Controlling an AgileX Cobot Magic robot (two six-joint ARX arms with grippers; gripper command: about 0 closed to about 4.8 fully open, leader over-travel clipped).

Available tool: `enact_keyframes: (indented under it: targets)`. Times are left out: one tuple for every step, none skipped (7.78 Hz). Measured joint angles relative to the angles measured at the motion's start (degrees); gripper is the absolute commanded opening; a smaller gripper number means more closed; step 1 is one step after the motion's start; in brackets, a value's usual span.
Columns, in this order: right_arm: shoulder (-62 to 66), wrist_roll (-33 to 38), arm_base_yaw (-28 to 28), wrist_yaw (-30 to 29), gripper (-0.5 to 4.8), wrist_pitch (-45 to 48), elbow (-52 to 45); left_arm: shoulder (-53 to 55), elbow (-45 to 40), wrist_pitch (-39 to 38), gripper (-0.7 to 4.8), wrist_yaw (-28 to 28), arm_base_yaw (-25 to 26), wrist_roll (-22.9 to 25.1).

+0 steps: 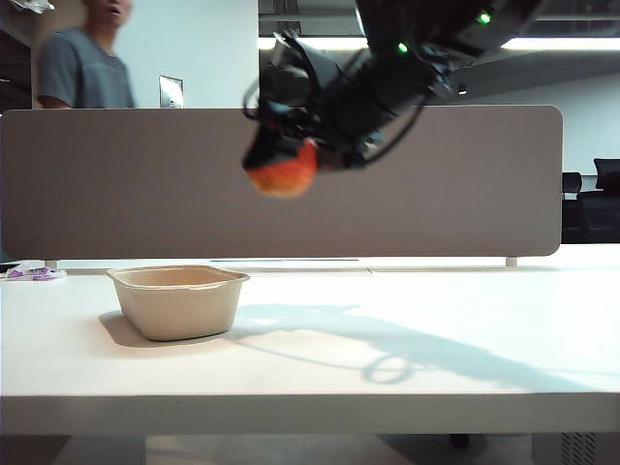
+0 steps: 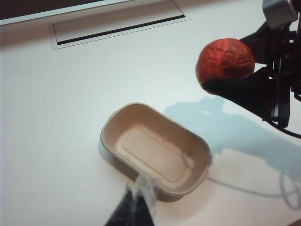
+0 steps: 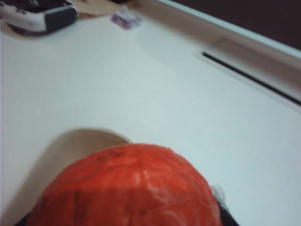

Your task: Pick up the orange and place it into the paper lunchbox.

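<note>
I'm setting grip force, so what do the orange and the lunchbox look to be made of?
The orange, held in the right gripper high above the table, has glossy red-orange skin with brain-like embossed wrinkles, so it may be plastic rather than real fruit. The lunchbox looks like matte beige moulded pulp, with soft rounded corners and a flared rim. The left gripper hovers beside it.

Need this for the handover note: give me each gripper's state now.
Left gripper: closed and empty; it hangs above the paper lunchbox.
Right gripper: closed on the orange, in the air.
</note>
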Motion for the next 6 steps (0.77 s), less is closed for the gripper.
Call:
enact_keyframes:
  targets:
    - [0.00,0.00,0.61,0.00,2.92,0.15,0.55,0.02,0.15,-0.02,-0.05,0.00,0.00,0.00]
    - [0.00,0.00,1.38,0.02,2.92,0.44,1.11,0.07,0.44,-0.04,-0.05,0.00,-0.02,0.00]
    - [1.33,-0.02,4.09,0.17,2.92,2.95,1.49,0.00,0.72,0.83,-0.05,0.00,-0.02,0.00]
    - [4.92,0.00,5.81,0.20,2.92,4.26,1.55,0.04,0.70,1.92,-0.05,0.00,0.00,0.00]
    - [5.92,0.00,6.25,0.28,2.92,4.72,1.55,0.04,0.70,1.99,-0.05,0.00,-0.02,0.00]
    - [9.68,0.07,7.50,0.92,2.92,8.22,2.14,0.04,0.70,1.95,-0.05,0.00,-0.02,0.00]
